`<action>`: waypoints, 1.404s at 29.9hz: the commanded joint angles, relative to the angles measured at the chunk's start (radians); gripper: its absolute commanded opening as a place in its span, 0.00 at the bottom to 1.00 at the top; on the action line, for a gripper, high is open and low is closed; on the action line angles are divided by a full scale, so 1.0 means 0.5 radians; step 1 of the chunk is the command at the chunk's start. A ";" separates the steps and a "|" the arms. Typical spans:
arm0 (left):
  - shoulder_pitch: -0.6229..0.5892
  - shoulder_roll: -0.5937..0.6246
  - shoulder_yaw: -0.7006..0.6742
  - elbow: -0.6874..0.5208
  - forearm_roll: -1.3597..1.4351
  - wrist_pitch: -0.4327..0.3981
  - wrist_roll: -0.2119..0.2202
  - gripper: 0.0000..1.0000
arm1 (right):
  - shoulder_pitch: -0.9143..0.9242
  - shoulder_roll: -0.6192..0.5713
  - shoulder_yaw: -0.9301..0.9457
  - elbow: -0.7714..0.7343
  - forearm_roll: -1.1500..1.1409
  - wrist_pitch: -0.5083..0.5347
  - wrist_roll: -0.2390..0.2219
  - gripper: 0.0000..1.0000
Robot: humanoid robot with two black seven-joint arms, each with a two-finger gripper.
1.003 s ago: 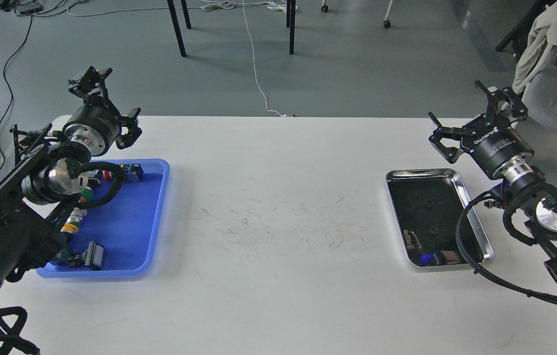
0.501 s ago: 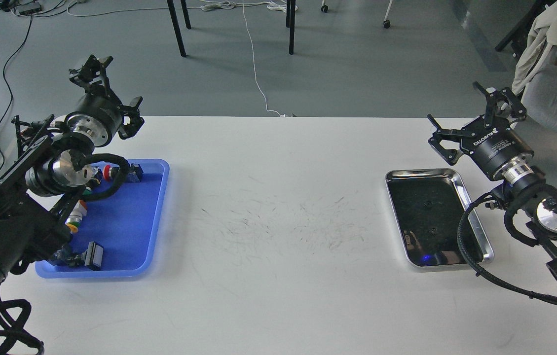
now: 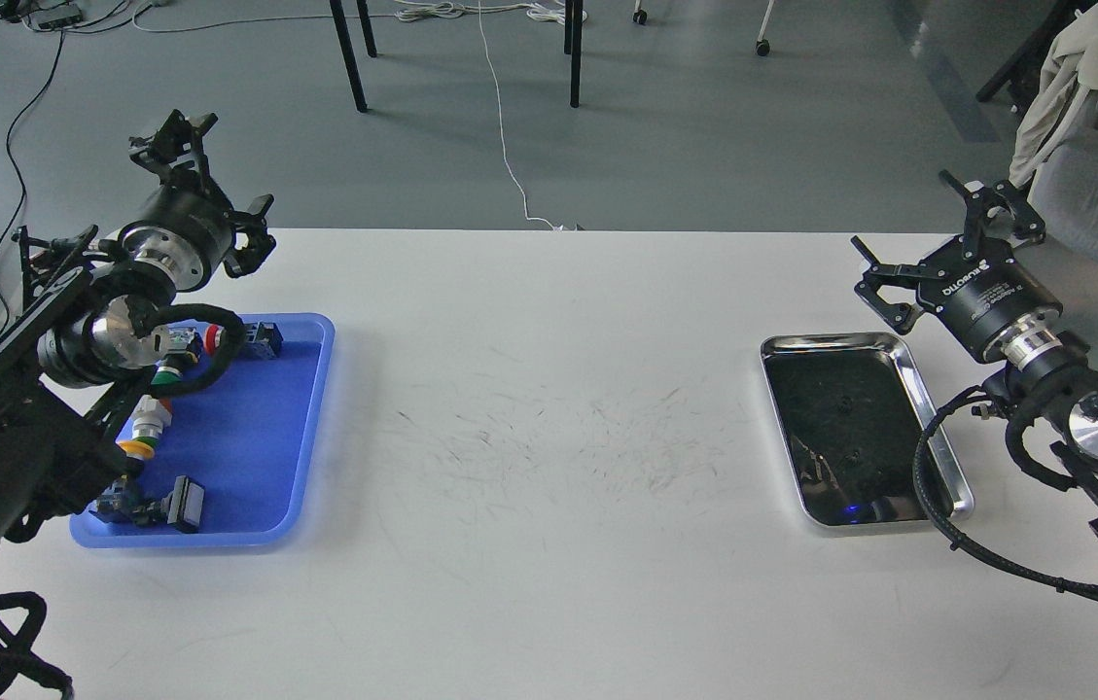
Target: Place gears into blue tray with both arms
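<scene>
Hovering over opposite ends of a white table (image 3: 549, 583), two black robot arms hold their grippers spread wide and empty.

At the left, the left gripper (image 3: 210, 180) hangs past the far edge of the blue tray (image 3: 310, 437), which holds colourful push-button switches (image 3: 145, 433). At the right, the right gripper (image 3: 942, 243) hangs above the far end of a shiny steel tray (image 3: 938, 428), where two tiny black gears (image 3: 841, 400) lie, one nearer than the other, well apart from the blue tray.
</scene>
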 commanded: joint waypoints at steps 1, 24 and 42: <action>-0.006 -0.002 -0.002 -0.007 -0.001 -0.012 -0.028 0.98 | 0.057 -0.008 -0.033 -0.039 -0.007 0.004 0.000 0.99; -0.019 0.087 -0.002 -0.096 0.011 -0.062 -0.025 0.98 | 1.299 -0.854 -1.725 0.372 -0.227 0.028 -0.006 0.99; -0.058 0.093 -0.002 -0.096 -0.001 -0.049 -0.028 0.98 | 2.043 -0.370 -3.229 0.556 -1.504 -0.140 -0.034 0.99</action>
